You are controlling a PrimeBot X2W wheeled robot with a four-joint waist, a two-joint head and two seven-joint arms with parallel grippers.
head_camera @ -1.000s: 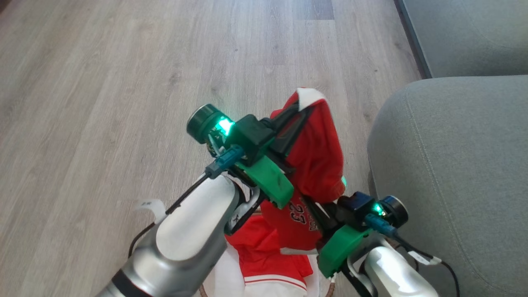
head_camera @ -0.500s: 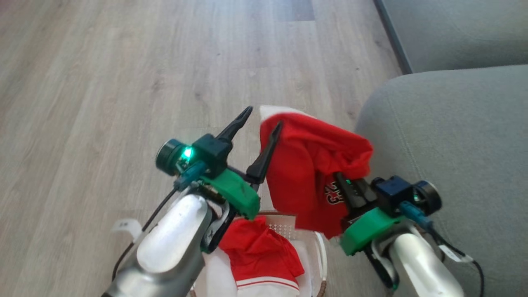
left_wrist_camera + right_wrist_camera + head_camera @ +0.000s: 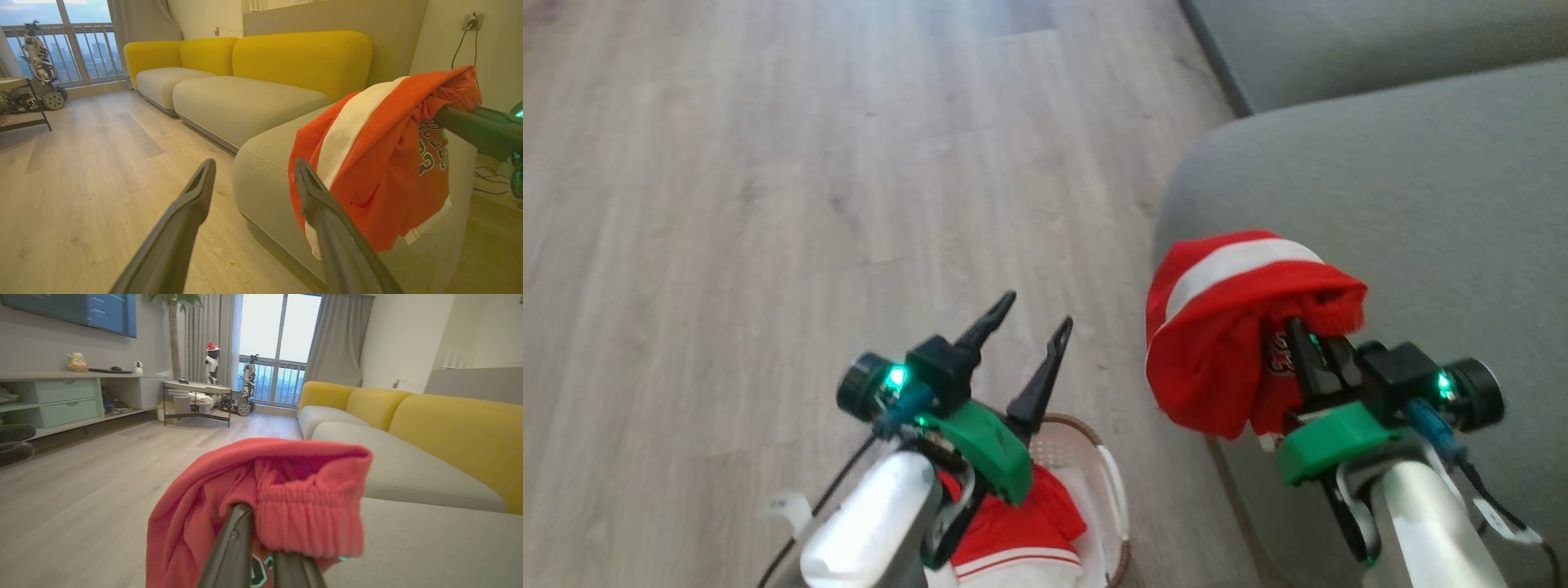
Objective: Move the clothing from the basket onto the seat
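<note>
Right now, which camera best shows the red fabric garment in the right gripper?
The left wrist view: it shows the red fabric garment side-on, its whole drape, white stripe and lettering. The head view shows it from above, bunched over the right gripper. The right wrist view shows its gathered waistband close up.

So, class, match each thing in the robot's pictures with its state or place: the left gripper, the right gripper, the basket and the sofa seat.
Things:
1. left gripper
2. right gripper
3. basket
4. sofa seat

States:
A. grey-green cushion, to the right of the basket
B. shut on the red shorts
C. open, holding nothing
D. on the floor, with red clothing inside

Pairs: 1-C, 2-B, 3-D, 4-A.
</note>
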